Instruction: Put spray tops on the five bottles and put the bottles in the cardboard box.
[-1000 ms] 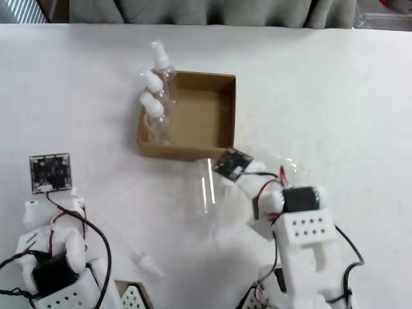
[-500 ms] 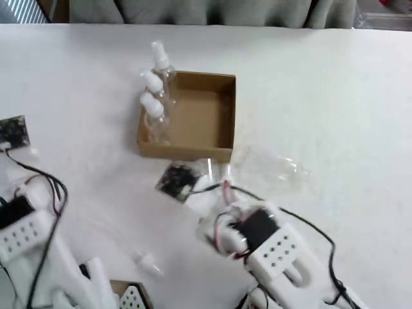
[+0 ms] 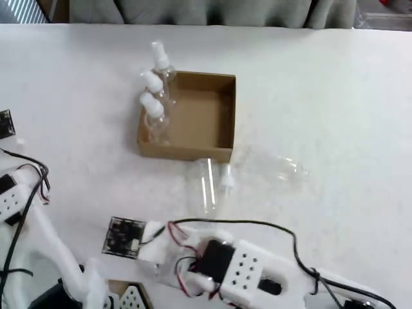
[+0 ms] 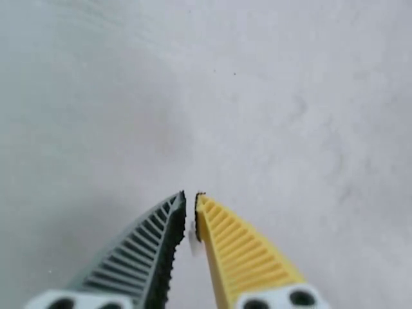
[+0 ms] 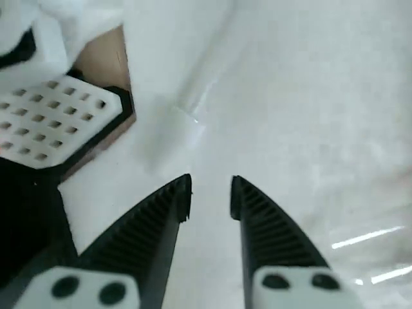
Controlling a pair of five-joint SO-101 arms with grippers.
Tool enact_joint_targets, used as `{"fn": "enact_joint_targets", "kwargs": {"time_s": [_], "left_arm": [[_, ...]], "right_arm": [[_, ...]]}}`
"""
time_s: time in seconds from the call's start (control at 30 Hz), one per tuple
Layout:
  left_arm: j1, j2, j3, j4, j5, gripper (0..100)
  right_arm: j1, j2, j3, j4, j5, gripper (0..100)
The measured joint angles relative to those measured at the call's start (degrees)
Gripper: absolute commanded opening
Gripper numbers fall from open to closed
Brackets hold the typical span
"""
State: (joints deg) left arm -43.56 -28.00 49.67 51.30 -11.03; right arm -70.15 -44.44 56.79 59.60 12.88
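Cardboard box [image 3: 215,116] has three topped bottles [image 3: 154,109], two bare bottles [image 3: 205,185] lie outside; right gripper [image 5: 210,187] slightly apart, left gripper [image 4: 190,196] pressed together.

Nothing legible is coming through anywhere. The cardboard box [image 3: 183,153] is showing plain brown walls, the clear bottles [image 3: 205,187] are carrying no label that can be read, and any marking on the small circuit board [image 3: 124,236] is too tiny to make out.
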Motion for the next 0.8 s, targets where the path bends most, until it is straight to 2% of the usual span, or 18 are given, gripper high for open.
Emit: {"fn": "enact_joint_targets", "kwargs": {"time_s": [0.13,0.37,0.6,0.8], "left_arm": [[-2.55,3.78,-4.40,0.00,0.00,4],[-5.63,11.08,-11.16,0.00,0.00,4],[-6.07,12.48,-12.92,0.00,0.00,4],[-7.47,12.66,-14.24,0.00,2.81,4]], "right_arm": [[-3.25,5.80,0.00,-3.25,-6.77,19.9],[-8.26,11.08,0.00,-5.63,-8.26,20.0],[-9.05,13.63,2.11,-13.19,-8.53,20.1],[-8.00,19.69,2.11,-17.58,-12.66,20.1]]}}
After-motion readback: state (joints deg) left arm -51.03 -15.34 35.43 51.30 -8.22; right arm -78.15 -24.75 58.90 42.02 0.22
